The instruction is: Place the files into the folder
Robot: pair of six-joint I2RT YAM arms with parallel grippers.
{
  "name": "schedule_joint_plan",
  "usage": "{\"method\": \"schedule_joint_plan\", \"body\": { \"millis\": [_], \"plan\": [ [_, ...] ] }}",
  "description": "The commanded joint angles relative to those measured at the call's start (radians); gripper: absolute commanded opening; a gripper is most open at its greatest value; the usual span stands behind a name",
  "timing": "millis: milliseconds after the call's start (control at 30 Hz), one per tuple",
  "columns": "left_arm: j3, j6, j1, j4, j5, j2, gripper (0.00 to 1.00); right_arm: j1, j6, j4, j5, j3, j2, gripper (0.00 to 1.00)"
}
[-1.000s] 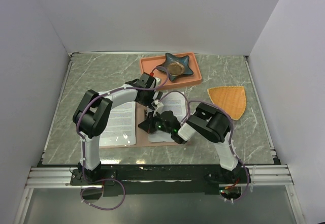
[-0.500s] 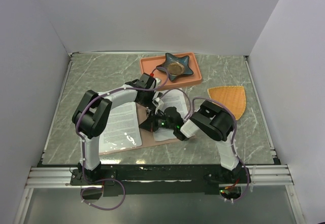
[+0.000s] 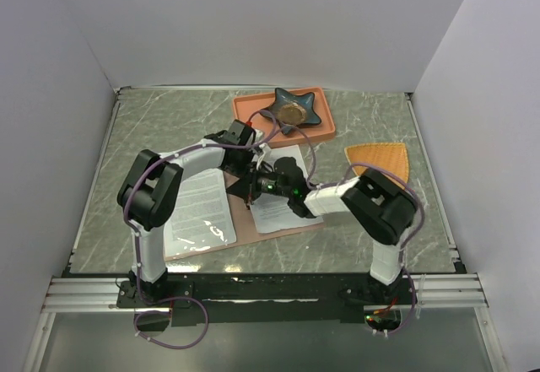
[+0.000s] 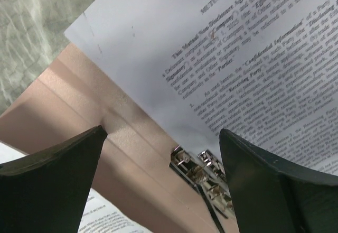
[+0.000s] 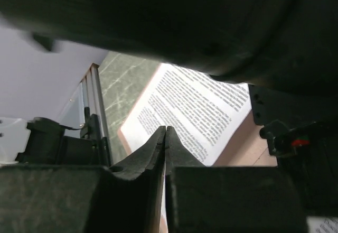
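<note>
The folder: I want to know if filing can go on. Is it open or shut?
Open. The folder lies spread flat, its clip bare at the spine, files on both halves.

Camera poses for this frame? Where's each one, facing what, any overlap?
Top external: above and behind the bases, looking down at the table; both arms meet over the folder.
Left wrist: just above the folder, facing down at its clip and a printed sheet; open left gripper frames it.
Right wrist: low, facing a sheet and the edge rail; right gripper shut at centre.
Shared: folder and sheets in all three.
</note>
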Motion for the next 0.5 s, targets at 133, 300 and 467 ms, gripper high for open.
{"method": "schedule_joint_plan", "body": {
  "millis": [133,300,467],
  "plan": [
    [0.112,-0.006,0.031,-0.097,0.096,-0.093,0.99,-0.001,-0.228,-0.376,0.145,0.000,-0.265,0.19],
    [0.170,-0.011,0.033,-0.115,0.106,-0.100,0.99,-0.016,-0.264,-0.400,0.182,-0.017,-0.265,0.18],
    [0.170,-0.038,0.031,-0.112,0.091,-0.078,0.99,-0.018,-0.298,-0.430,0.150,0.063,-0.198,0.13]
  ]
}}
